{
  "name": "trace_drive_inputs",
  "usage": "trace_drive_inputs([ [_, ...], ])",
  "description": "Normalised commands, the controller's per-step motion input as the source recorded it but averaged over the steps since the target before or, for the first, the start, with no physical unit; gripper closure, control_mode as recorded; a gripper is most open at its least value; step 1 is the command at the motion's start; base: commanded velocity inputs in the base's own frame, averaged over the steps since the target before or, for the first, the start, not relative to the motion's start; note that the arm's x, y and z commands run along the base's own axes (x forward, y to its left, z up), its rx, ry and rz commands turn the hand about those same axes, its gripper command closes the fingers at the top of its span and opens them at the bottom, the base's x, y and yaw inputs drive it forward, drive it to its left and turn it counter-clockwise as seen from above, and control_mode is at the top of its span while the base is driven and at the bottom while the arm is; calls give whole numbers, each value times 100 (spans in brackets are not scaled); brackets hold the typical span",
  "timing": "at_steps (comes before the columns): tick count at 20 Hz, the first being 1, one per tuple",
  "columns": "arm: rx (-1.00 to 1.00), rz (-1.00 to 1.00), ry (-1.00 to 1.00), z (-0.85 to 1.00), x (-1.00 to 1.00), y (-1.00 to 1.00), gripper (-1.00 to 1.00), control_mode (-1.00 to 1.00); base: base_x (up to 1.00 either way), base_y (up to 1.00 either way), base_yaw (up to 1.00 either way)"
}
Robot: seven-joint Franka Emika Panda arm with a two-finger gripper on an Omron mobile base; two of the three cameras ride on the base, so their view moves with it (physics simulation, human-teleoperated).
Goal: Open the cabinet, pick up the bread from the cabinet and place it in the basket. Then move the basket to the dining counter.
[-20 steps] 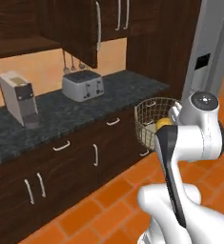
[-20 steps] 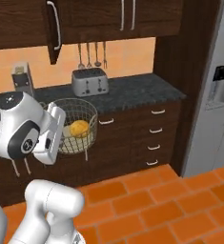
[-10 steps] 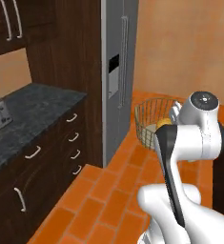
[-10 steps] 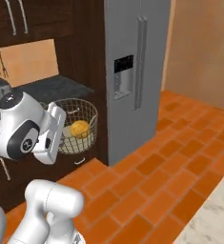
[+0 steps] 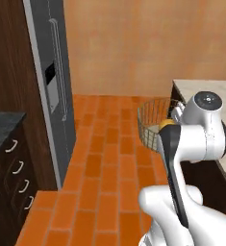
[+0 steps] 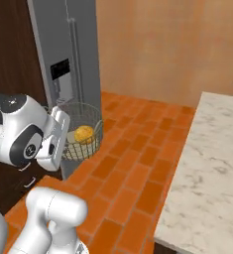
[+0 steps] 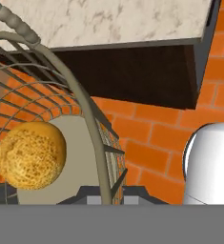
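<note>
My gripper (image 7: pixel 104 194) is shut on the rim of the golden wire basket (image 7: pixel 92 136), which hangs in the air in front of my arm. The round yellow-orange bread (image 7: pixel 31 155) lies on the basket's beige bottom. In the left base view the basket (image 5: pixel 148 122) sticks out past my hand with the bread (image 5: pixel 166 124) at its near side. From the right, the bread (image 6: pixel 84 134) shows through the mesh of the basket (image 6: pixel 90 150). The beige marbled dining counter (image 5: pixel 206 89) (image 6: pixel 207 163) (image 7: pixel 113 21) stands just beyond the basket. The wall cabinet is out of view.
A tall grey fridge (image 5: pixel 52 96) (image 6: pixel 68 64) stands to the left, beside a dark wood panel. Low dark drawers (image 5: pixel 11 173) under a black worktop sit at the lower left. Orange brick floor (image 5: pixel 109 158) runs between the fridge and the dining counter.
The whole picture has swung: the worktop, toaster and fridge slid off to the left and the dining counter came into view. The basket with the bread stays in my shut gripper.
</note>
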Motion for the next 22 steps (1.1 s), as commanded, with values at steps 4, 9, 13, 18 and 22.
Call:
trace_drive_inputs([
  [4, 0, 0, 0, 0, 0, 0, 100, 100, 31, 52, -53],
  [9, 0, 0, 0, 0, 0, 0, 100, 100, 28, 29, -65],
  [13, 0, 0, 0, 0, 0, 0, 100, 100, 50, 34, -83],
  [18, 0, 0, 0, 0, 0, 0, 100, 100, 63, 63, -71],
  [22, 0, 0, 0, 0, 0, 0, 100, 100, 7, 46, -75],
])
